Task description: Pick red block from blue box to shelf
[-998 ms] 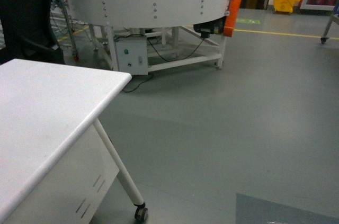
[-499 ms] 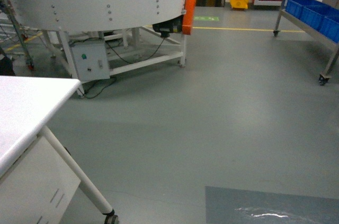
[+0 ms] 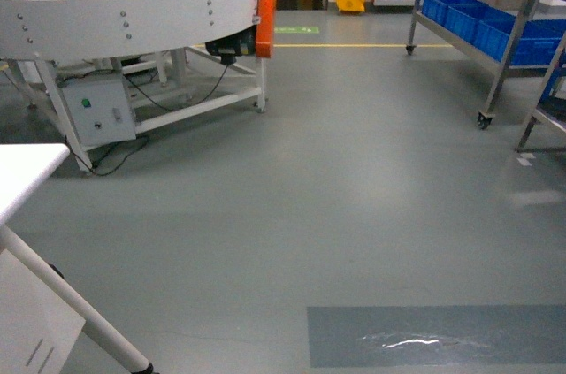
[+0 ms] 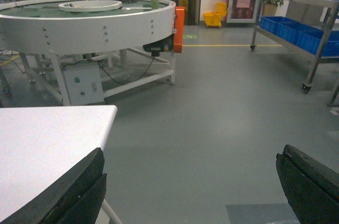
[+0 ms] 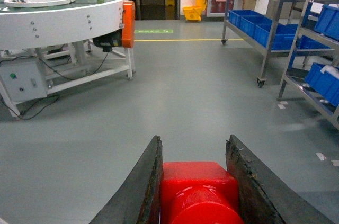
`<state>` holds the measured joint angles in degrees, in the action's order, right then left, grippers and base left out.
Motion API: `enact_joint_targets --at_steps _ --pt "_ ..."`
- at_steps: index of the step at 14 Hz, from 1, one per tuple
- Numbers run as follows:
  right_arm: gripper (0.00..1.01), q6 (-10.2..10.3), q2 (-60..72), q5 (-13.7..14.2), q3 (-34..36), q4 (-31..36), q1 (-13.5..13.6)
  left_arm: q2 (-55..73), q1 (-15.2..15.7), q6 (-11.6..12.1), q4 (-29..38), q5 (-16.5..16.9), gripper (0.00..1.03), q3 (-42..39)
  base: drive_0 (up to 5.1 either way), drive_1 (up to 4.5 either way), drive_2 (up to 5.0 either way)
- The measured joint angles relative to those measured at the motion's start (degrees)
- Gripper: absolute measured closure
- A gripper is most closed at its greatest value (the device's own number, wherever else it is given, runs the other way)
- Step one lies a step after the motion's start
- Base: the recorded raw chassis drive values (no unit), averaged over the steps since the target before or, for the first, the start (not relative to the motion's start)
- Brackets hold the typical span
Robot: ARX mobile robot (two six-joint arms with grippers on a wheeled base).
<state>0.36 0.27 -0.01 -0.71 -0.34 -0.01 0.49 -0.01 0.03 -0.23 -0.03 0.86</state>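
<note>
My head camera shows neither of my claws, only the room: at far left a corner of a white smooth-topped table (image 3: 22, 171) on a slanting white leg, behind it a big round white conveyor table (image 3: 133, 3) with a green top and an orange box on its rim, then matte grey floor (image 3: 292, 215), and at right the shiny stainless-steel shelf on caster wheels (image 3: 495, 64) carrying dark blue ribbed crates (image 3: 469, 20).

My left wrist camera adds what the head misses: my left claw (image 4: 190, 192) spread wide, its two black, rough-edged fingers (image 4: 74, 192) at either bottom corner with nothing between them. It hangs partly over the white table's edge.

My right wrist camera alone shows the small glossy red plastic block (image 5: 200, 192), its round stud facing the lens, pinched between the worn dark fingers (image 5: 139, 192) of my right claw (image 5: 198, 187), which press on both its flanks. It is carried above the grey floor. That view also shows more of the steel shelf, well apart to the right, and a second rack nearer.
</note>
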Motion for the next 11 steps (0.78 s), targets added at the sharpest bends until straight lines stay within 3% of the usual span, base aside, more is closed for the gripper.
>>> enact_joint_targets --at_steps 11 --pt "0.72 0.0 0.0 0.0 0.0 0.0 0.0 0.0 0.0 0.0 0.0 0.0 0.05 0.0 -0.1 4.17 -4.3"
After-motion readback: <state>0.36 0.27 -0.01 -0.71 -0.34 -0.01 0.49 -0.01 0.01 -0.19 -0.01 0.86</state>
